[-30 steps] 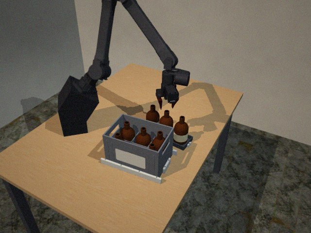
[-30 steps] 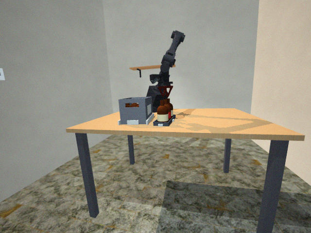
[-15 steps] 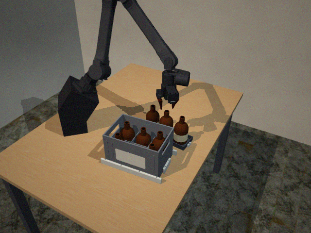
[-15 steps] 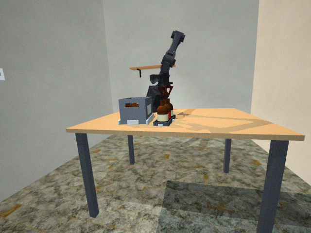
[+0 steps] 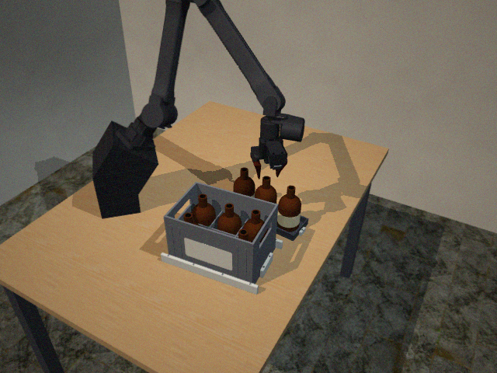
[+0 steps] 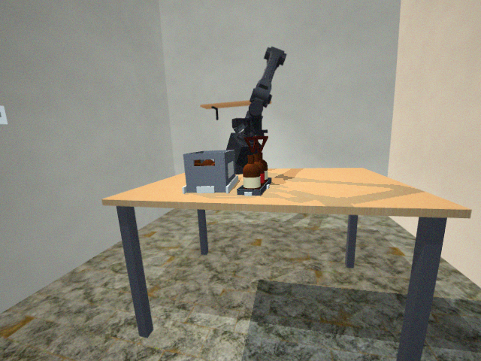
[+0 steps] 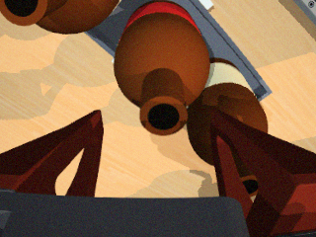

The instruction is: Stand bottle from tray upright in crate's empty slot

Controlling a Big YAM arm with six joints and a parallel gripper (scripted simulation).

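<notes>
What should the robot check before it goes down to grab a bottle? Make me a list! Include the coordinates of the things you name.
1. Gripper point(image 5: 268, 176) point(image 6: 256, 149) point(image 7: 156, 119) open, nothing between its fingers: ok.
2. Red-labelled bottle point(image 5: 265, 194) point(image 7: 160, 54) standing upright on the tray point(image 5: 292, 235) point(image 6: 248, 190) point(image 7: 242, 69): ok.
3. Fingers lined up around that bottle's neck: ok, the wrist view shows the neck in line with the gap between them.
4. Crate point(image 5: 208, 250) point(image 6: 204, 174) sitting flat, not tipped: ok.
5. Slot for the new bottle in plain sight: cannot tell, the crate's front wall hides part of the inside.

Hand point(image 5: 268, 176) point(image 6: 256, 150) point(image 7: 156, 119) apparently slightly lower.
</notes>
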